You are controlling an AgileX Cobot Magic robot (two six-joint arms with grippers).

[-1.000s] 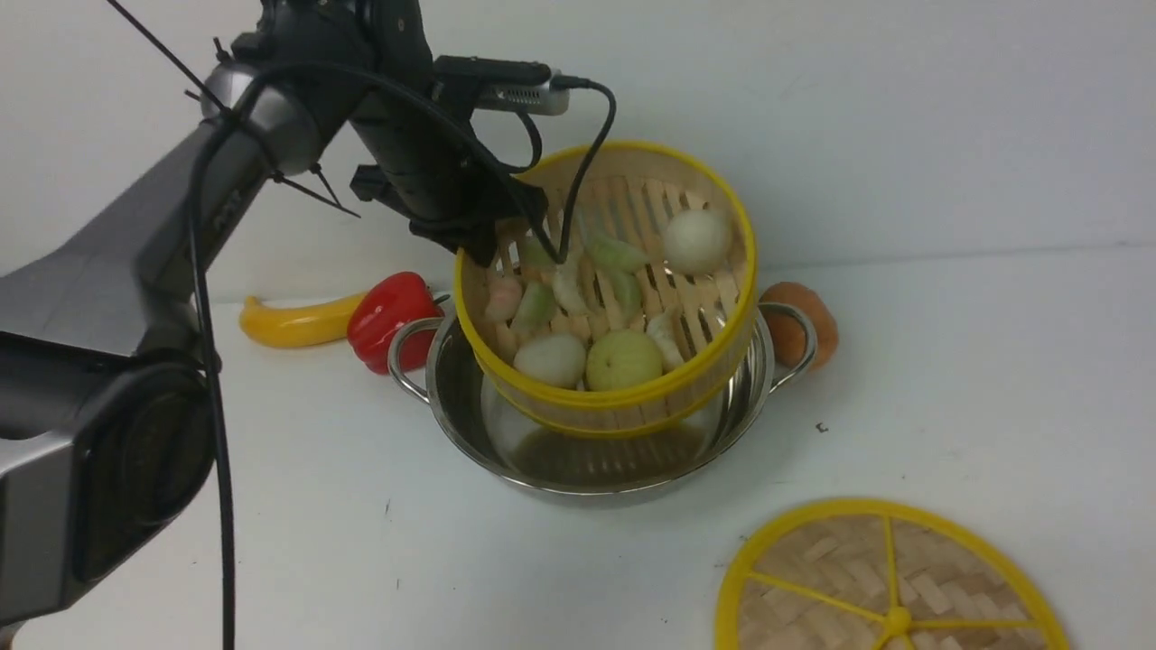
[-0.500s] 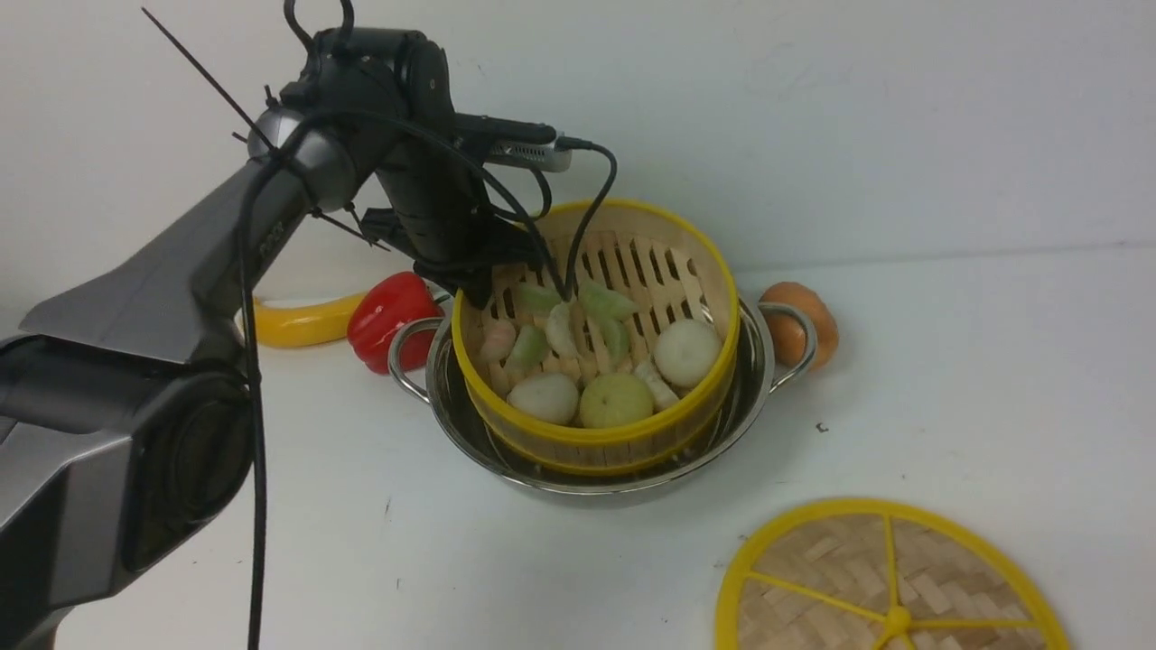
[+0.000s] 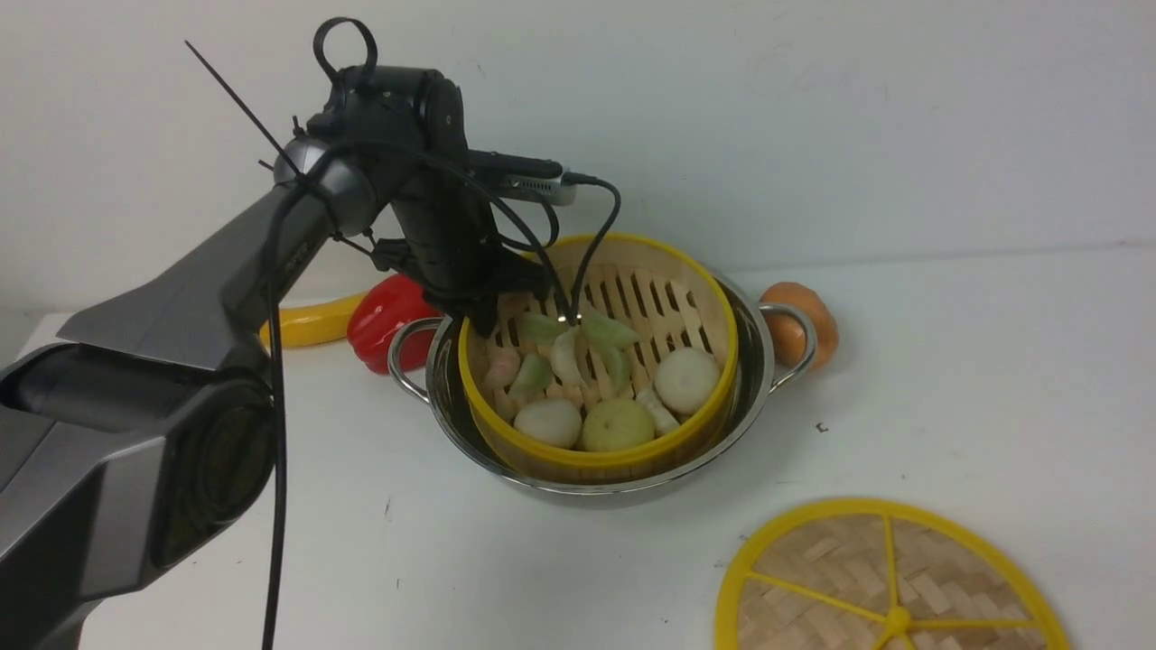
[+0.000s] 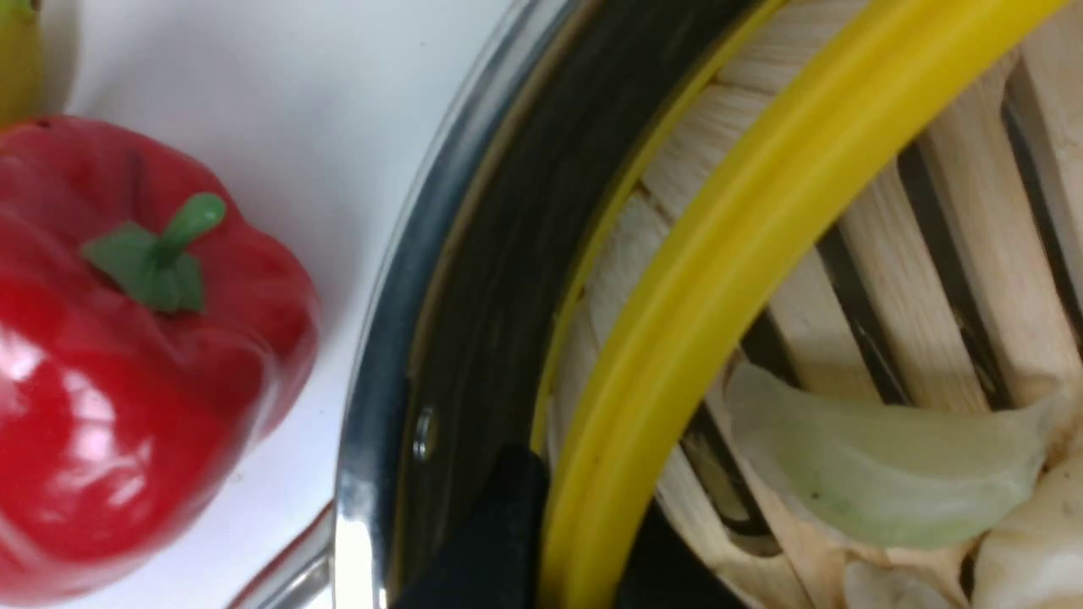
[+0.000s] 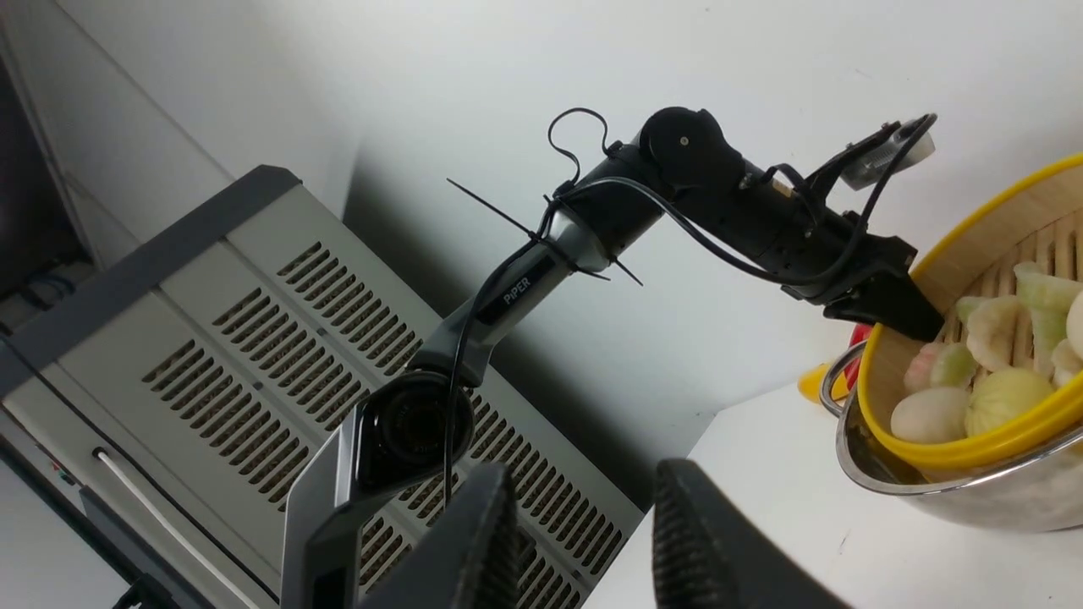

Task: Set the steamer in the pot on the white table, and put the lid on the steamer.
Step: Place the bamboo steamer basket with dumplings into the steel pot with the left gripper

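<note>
One grip: L gripper (image 4: 575, 558) tight on steamer (image 4: 761, 211) rim (wrist cam only); R gripper (image 5: 584, 482) part open, empty.

Even soft light, glints on pot (image 3: 598, 488)

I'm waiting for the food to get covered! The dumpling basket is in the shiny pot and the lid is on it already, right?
Not quite. The steamer is in the pot, but the lid is not on it: it lies flat on the white table, apart from the pot, as the front view shows.
</note>
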